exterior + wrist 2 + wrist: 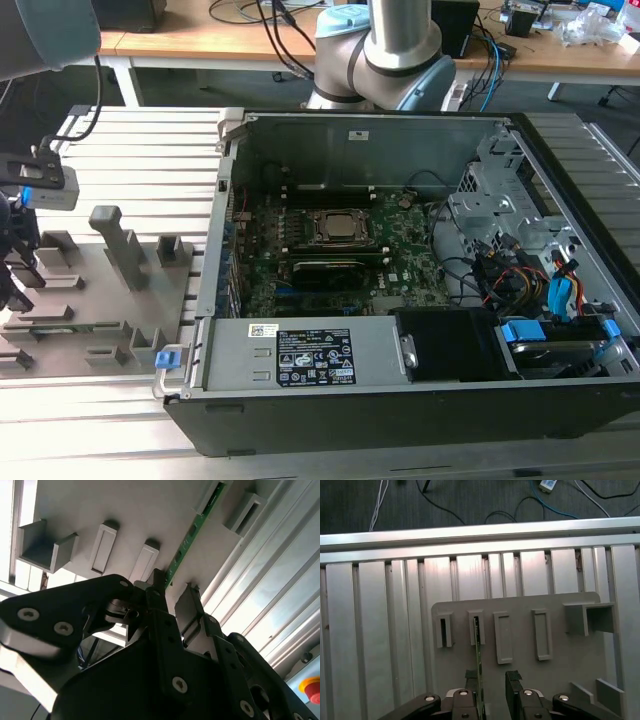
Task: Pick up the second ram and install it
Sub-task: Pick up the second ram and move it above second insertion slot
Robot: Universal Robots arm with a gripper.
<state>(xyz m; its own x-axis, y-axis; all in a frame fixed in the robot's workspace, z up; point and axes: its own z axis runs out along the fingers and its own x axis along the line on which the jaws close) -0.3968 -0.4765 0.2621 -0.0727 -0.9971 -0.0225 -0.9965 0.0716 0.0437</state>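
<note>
You are picking up: your gripper (491, 675) hangs loose around the second ram (479, 650), so grabbing it likely needs a gentle, even squeeze.

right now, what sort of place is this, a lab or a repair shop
Probably a robotics lab or test cell: a robot arm stands behind an open computer case on a slotted aluminium table, with a grey fixture plate beside it and cable-strewn desks at the back.
</note>
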